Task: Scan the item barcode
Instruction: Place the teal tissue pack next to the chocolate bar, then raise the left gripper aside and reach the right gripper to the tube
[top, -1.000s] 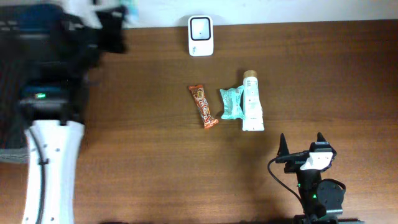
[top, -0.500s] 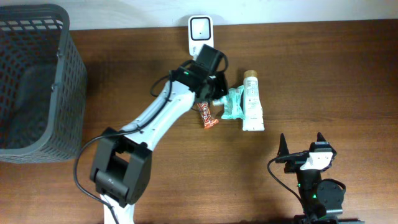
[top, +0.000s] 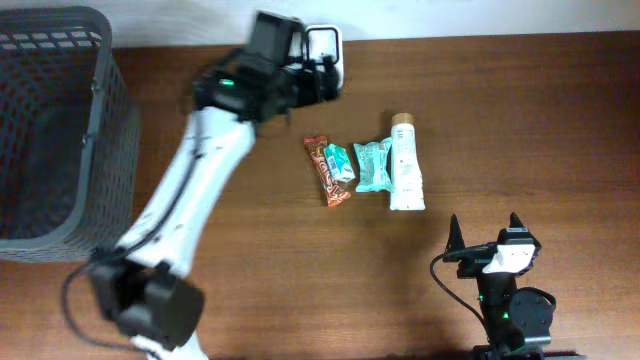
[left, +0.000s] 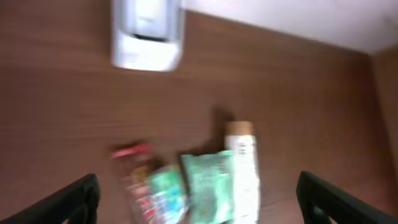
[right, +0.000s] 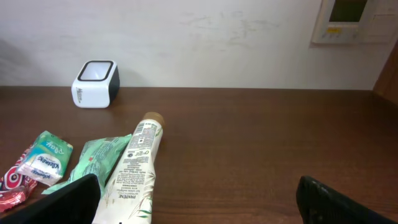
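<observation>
On the table (top: 520, 120), 4 items lie in a row at the middle. A bar (top: 320, 160) is leftmost, a small pack (top: 340, 163) rests on its right edge, then comes a pouch (top: 373, 165), then a tube (top: 405, 172) touching the pouch. The scanner (top: 323, 57) stands behind them at the far edge. The basket (top: 112, 110) sits far left.

The white tube (right: 134, 171) reads PANTENE near its near end, and the small tissue pack (right: 43, 157) at left reads Tempo.
</observation>
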